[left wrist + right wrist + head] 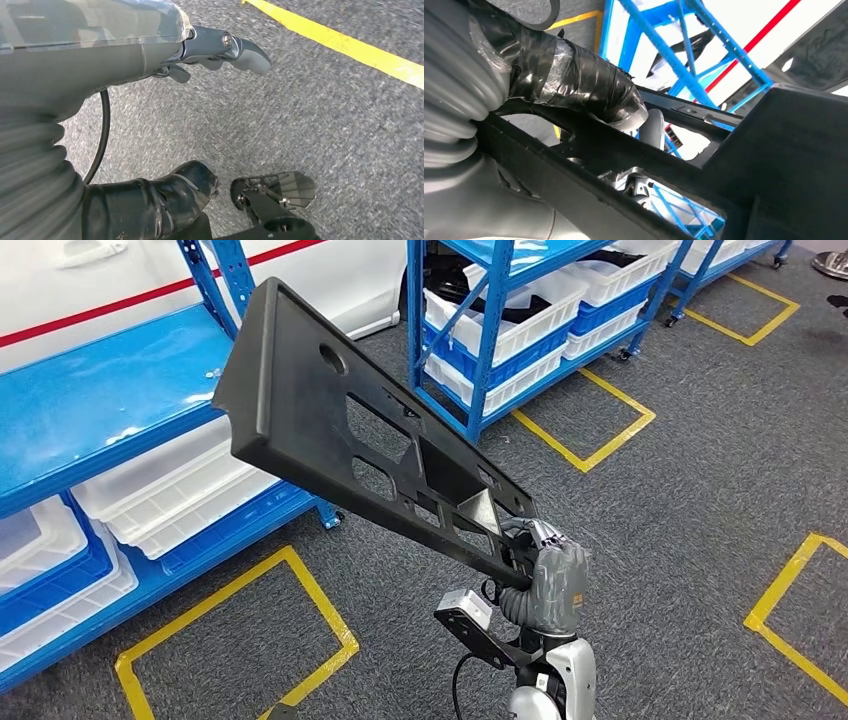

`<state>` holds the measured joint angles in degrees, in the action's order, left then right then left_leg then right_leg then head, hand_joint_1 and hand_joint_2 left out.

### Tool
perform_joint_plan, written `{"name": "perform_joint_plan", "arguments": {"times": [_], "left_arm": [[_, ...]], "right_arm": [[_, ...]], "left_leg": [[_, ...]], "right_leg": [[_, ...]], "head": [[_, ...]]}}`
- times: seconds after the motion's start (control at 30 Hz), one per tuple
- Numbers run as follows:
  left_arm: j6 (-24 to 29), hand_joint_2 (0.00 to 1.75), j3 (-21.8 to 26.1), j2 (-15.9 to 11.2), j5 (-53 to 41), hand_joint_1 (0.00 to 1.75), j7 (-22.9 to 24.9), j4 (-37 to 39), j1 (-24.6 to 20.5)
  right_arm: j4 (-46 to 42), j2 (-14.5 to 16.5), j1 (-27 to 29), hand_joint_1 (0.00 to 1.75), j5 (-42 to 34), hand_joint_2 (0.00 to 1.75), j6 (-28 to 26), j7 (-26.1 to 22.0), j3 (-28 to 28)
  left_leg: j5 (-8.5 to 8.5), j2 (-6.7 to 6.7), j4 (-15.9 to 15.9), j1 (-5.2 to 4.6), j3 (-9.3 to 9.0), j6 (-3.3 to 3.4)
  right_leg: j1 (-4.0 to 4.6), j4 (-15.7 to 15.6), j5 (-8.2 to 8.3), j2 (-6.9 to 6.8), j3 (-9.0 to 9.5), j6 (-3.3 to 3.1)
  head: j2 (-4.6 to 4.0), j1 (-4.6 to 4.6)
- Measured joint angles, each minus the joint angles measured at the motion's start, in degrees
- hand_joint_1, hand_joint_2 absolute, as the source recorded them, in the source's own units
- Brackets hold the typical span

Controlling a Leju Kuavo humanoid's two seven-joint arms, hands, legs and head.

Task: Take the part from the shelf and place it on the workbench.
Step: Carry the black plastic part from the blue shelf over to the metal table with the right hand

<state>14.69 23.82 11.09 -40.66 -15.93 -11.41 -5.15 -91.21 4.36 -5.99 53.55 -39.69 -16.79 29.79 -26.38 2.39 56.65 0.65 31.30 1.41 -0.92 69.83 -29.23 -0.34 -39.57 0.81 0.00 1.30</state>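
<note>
Head view: a long, flat, black plastic panel with cut-out openings point(340, 440) is held in the air by the right robot hand point(548, 580), gripped at one end beside the blue metal shelf point(90, 400). It is judged stiff but long (leverage may twist it). The left robot hand point(220, 50) hangs with nothing held, fingers apart.

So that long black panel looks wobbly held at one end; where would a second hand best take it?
Judging by eye, around mid-length of the black panel, fingers hooked through a cutout from beneath. The right hand grips only the near end, so the far end cantilevers upward unsupported.
</note>
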Motion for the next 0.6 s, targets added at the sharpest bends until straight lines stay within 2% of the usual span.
{"name": "perform_joint_plan", "arguments": {"times": [0.07, 0.1, 0.13, 0.2, 0.27, 0.3, 0.37, 0.4, 0.43, 0.47, 0.5, 0.57, 0.6], "left_arm": [[0.00, 1.75, 0.00, 0.08, -0.02, 0.00, 0.00, 0.00, -0.05], [0.00, 1.75, 0.01, 0.11, -0.02, 0.00, 0.00, 0.00, -0.09], [0.00, 1.75, 0.01, 0.11, -0.01, 0.00, 0.00, 0.00, -0.12], [0.00, 1.75, 0.02, 0.13, -0.01, 0.00, 0.00, 0.00, -0.17], [0.00, 1.75, 0.02, 0.14, -0.02, 0.00, 0.00, 0.00, -0.18], [0.00, 1.75, 0.03, 0.14, -0.01, 0.00, 0.00, 0.00, -0.17], [0.02, 1.75, 0.04, 0.14, -0.01, 0.00, 0.00, 0.00, -0.10], [0.03, 1.75, 0.05, 0.14, -0.01, 0.00, 0.00, 0.00, -0.04], [0.04, 1.75, 0.06, 0.14, -0.02, 0.00, 0.00, 0.00, 0.02], [0.04, 1.75, 0.07, 0.14, -0.02, 0.00, 0.00, 0.00, 0.06], [0.04, 1.75, 0.07, 0.14, -0.03, 0.00, 0.00, 0.00, 0.08], [0.05, 1.75, 0.11, 0.10, -0.04, 0.00, 0.00, 0.00, 0.08], [0.08, 1.75, 0.15, 0.08, -0.04, 0.00, 0.00, 0.00, 0.08]], "right_arm": [[-0.01, -0.03, -0.05, 1.71, -0.02, 1.75, 0.00, 0.00, 0.00], [-0.02, -0.04, -0.06, 1.71, -0.02, 1.75, 0.00, 0.00, 0.00], [-0.03, -0.05, -0.07, 1.71, -0.02, 1.75, 0.00, 0.00, 0.00], [-0.05, -0.10, -0.04, 1.71, -0.03, 1.75, 0.00, 0.00, 0.00], [-0.12, -0.11, -0.06, 1.71, -0.04, 1.75, 0.00, 0.00, 0.00], [-0.15, -0.11, -0.07, 1.71, -0.04, 1.75, 0.00, 0.00, 0.00], [-0.16, -0.11, -0.07, 1.71, -0.09, 1.75, 0.01, 0.00, 0.00], [-0.16, -0.11, -0.03, 1.71, -0.13, 1.75, 0.02, 0.01, 0.00], [-0.15, -0.12, 0.00, 1.71, -0.17, 1.75, 0.01, 0.01, 0.00], [-0.15, -0.12, 0.03, 1.71, -0.20, 1.75, 0.01, 0.02, 0.00], [-0.16, -0.12, 0.05, 1.71, -0.20, 1.75, 0.01, 0.02, 0.00], [-0.17, -0.12, 0.03, 1.71, -0.20, 1.75, 0.02, 0.01, 0.00], [-0.17, -0.11, 0.01, 1.71, -0.20, 1.75, 0.02, 0.01, 0.00]], "left_leg": [[-0.59, 0.80, 0.69, -0.16, 0.05, -0.59], [-0.83, 1.13, 1.00, -0.29, 0.09, -0.94], [-0.96, 1.46, 1.16, -0.40, 0.11, -1.29], [-1.11, 2.02, 1.22, -0.34, 0.09, -1.91], [-2.61, 0.88, 2.80, -0.10, 0.66, -2.49], [-4.25, -0.13, 5.19, 0.01, 1.67, -2.71], [-8.08, -1.59, 12.74, 0.08, 4.99, -2.89], [-9.16, -1.79, 16.04, 0.08, 6.53, -2.91], [-9.21, -1.86, 17.67, 0.08, 7.34, -2.86], [-8.08, -1.96, 16.96, 0.08, 7.03, -2.72], [-6.04, -2.27, 13.98, 0.07, 5.64, -2.50], [-2.38, -4.76, 5.85, 0.10, 1.96, -1.84], [-1.53, -5.99, 3.01, 0.09, 0.69, -1.58]], "right_leg": [[0.16, -7.10, 2.40, -1.77, 3.65, -0.27], [0.31, -9.05, 2.80, -2.23, 4.60, -0.57], [0.51, -9.65, 2.66, -2.31, 4.81, -0.92], [0.51, -9.75, 2.97, -1.20, 4.67, -1.59], [0.32, -10.07, 3.32, -0.30, 4.64, -2.31], [0.19, -10.23, 3.48, 0.12, 4.64, -2.64], [0.26, -10.25, 3.61, 1.07, 4.48, -2.98], [0.33, -10.23, 3.64, 1.65, 4.42, -3.05], [0.40, -10.19, 3.67, 2.29, 4.39, -3.08], [0.45, -10.13, 3.69, 2.98, 4.40, -3.09], [0.47, -10.06, 3.69, 3.69, 4.45, -3.09], [0.47, -9.89, 3.76, 4.97, 4.42, -2.92], [0.39, -9.84, 3.87, 5.55, 4.23, -2.67]], "head": [[0.00, -0.01], [0.00, -0.03], [0.00, -0.04], [0.00, -0.07], [0.00, -0.08], [0.00, -0.09], [0.00, -0.08], [0.00, -0.08], [0.00, -0.08], [0.00, -0.08], [0.00, -0.08], [0.00, -0.07], [0.00, -0.09]]}}
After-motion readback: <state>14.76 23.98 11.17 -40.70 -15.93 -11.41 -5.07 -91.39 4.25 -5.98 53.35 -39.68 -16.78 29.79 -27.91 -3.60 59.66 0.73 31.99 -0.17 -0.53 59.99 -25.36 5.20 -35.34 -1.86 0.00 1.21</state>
